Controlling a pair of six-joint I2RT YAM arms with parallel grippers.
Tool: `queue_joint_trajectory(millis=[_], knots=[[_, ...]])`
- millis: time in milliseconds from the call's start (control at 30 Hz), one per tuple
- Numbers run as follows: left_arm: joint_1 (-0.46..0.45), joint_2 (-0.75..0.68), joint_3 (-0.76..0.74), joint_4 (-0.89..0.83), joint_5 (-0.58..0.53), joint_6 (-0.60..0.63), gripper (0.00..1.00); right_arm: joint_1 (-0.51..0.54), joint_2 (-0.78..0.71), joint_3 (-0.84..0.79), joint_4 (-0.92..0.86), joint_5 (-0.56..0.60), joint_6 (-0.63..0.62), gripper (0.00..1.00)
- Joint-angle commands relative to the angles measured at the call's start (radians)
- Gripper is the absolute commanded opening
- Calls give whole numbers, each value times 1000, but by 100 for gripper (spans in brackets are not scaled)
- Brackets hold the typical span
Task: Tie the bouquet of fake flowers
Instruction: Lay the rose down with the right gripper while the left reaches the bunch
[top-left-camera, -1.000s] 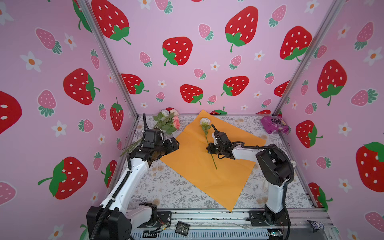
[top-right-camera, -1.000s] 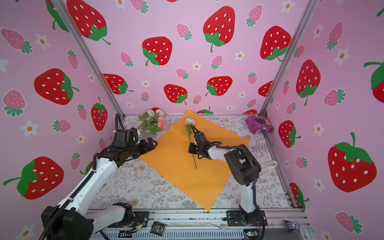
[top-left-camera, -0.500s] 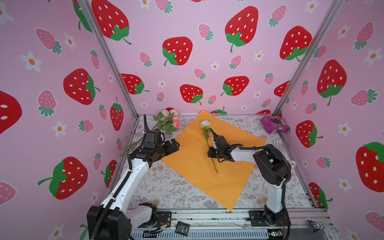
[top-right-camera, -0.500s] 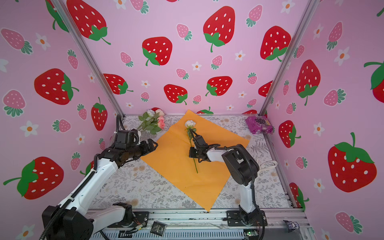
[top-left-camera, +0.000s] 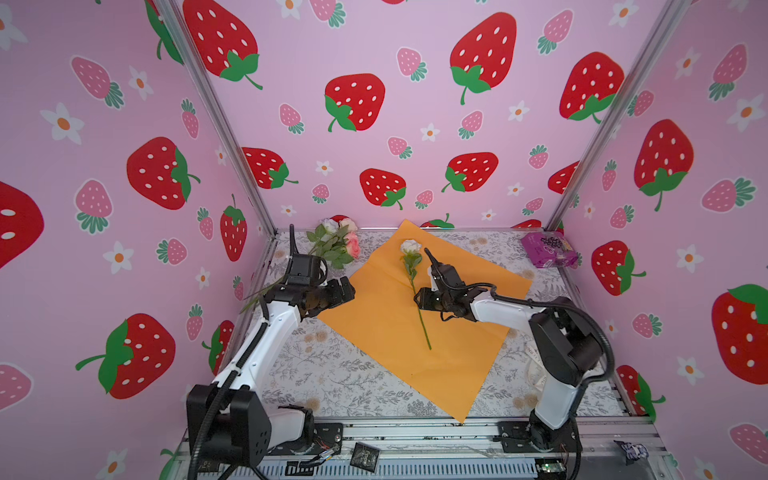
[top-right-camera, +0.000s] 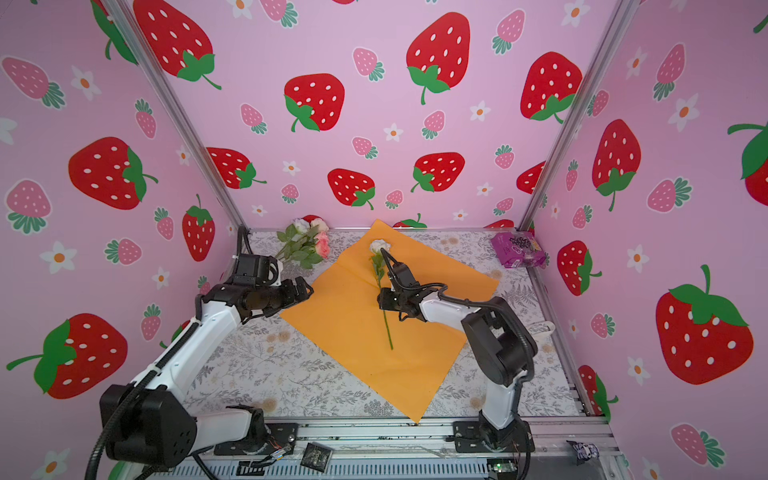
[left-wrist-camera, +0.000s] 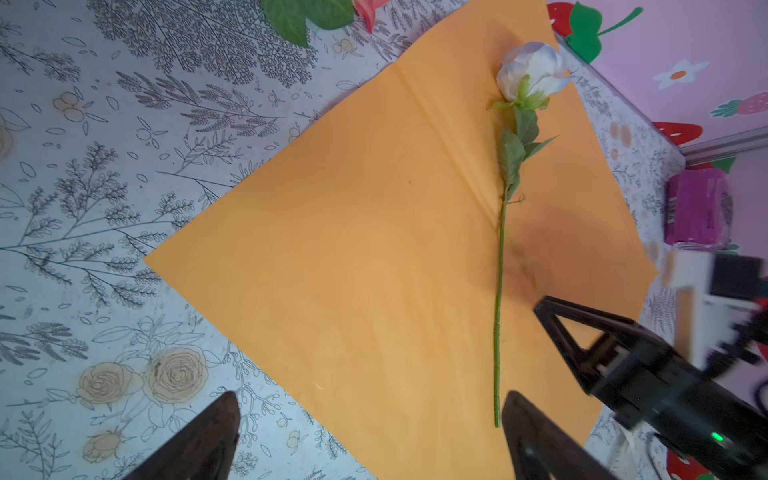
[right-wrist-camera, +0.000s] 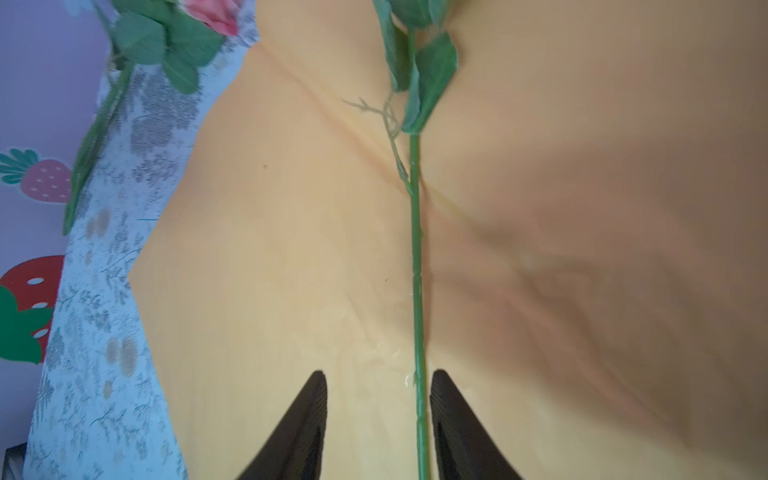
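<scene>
White rose (top-left-camera: 410, 261) on orange paper (top-left-camera: 374, 328) — other roses (top-left-camera: 337, 246), purple packet (top-left-camera: 547, 249) aside.

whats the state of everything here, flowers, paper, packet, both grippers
white rose: lying flat on the paper, not gripped
orange wrapping paper: spread open and flat, creased
other roses: lying in a bunch off the paper, back left
purple packet: lying in the back right corner
left gripper: open, empty
right gripper: open, jaws either side of the rose's stem

1. Orange paper sheet (top-left-camera: 374, 320): 1.
2. White rose (top-left-camera: 411, 261) on it: 1.
3. Rose bunch (top-left-camera: 336, 246): 1, at least three heads, exact count unclear.
4. Purple packet (top-left-camera: 546, 250): 1.
5. Arms: 2, left arm (top-left-camera: 266, 332) and right arm (top-left-camera: 498, 313).
</scene>
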Motion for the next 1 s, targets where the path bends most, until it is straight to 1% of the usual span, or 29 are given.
queue_joint_trajectory(millis=[0,67,100,133,167,200,267,333,367,433,533,600,633,700,733,800,867,967], knots=[[50,144,163,-104,-15,188,99,-5,-132,-66,27,26,-48,47],[74,270,283,-179,-18,310,94,-8,-177,-102,42,25,-67,47],[85,343,357,-226,-27,369,86,-8,-199,-120,51,23,-71,47],[92,411,436,-290,-52,420,78,-8,-217,-139,66,21,-70,47],[97,481,524,-347,-123,448,75,-8,-235,-162,84,16,-66,47],[100,536,588,-375,-180,485,75,-7,-249,-179,97,10,-60,47],[107,631,671,-396,-260,576,75,-7,-270,-204,100,0,-50,47],[114,716,776,-433,-400,626,73,-7,-280,-219,104,-9,-43,47],[126,743,817,-440,-419,660,74,-8,-280,-224,100,-15,-40,47],[161,770,845,-417,-383,746,74,-8,-280,-229,92,-23,-38,47],[198,809,874,-356,-421,842,74,-7,-280,-235,88,-34,-39,47],[218,841,910,-349,-358,920,74,-7,-276,-233,76,-37,-40,47],[222,862,929,-347,-352,969,74,-7,-275,-232,71,-37,-40,47],[224,909,970,-328,-395,1026,75,-7,-269,-232,65,-38,-42,47],[234,935,997,-337,-386,1046,75,-9,-265,-232,62,-38,-42,47],[246,982,1067,-362,-390,1048,76,-9,-253,-227,56,-38,-43,47],[251,1021,1138,-390,-351,1063,77,-12,-233,-216,43,-49,-44,47],[257,1058,1198,-402,-329,1081,81,-16,-200,-188,18,-70,-51,47]])
